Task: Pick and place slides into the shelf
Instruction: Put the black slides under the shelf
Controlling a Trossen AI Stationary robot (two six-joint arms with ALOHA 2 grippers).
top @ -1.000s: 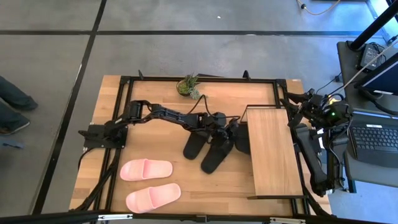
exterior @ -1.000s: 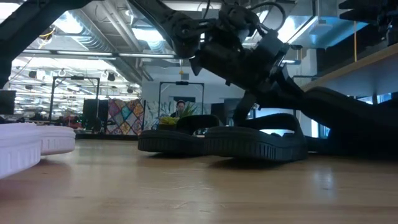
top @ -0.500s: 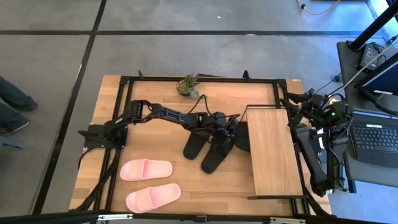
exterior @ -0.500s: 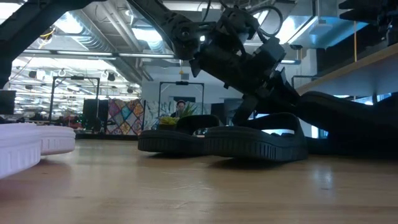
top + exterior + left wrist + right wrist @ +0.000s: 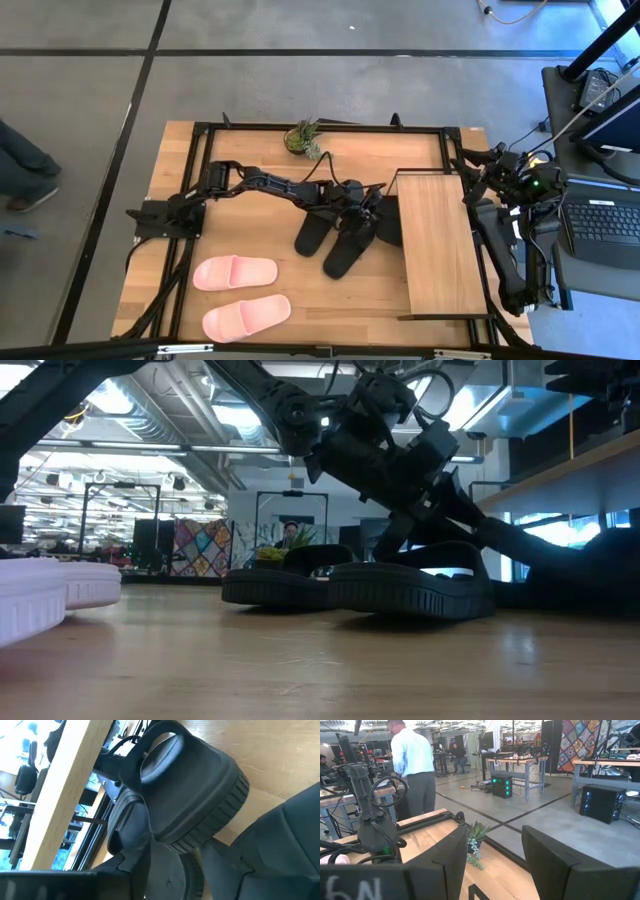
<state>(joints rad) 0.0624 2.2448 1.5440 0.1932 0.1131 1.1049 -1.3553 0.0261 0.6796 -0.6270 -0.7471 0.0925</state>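
- A black slide [image 5: 192, 807] sits at the mouth of the shelf [image 5: 435, 245], its strap end tipped toward the shelf's open side; in the low view it slants up from the surface [image 5: 350, 295] toward the left gripper [image 5: 372, 203].
- The left gripper is directly at this slide, at the slide's 9 o'clock in the high view, and the left wrist view shows the slide's heel and ribbed sole filling the space just ahead of the gripper.
- The gripper is at the slide's heel end, though whether it is clamped on it or letting go cannot be told; its fingers stand partly open.
- A second dark slide [image 5: 125, 820] lies partly under the shelf's wooden top, touching the first one.
- Two more black slides [image 5: 335, 245] lie flat side by side on the surface, at 7 o'clock of the left gripper and just beside it.
- Two pink slides [image 5: 240, 295] lie well apart from them, toward 8 o'clock, near the surface's front edge.
- A small potted plant [image 5: 303, 137] stands at 11 o'clock, near the far edge.
- The right gripper [image 5: 492, 862] waits past the shelf's right side, fingers spread and holding nothing.
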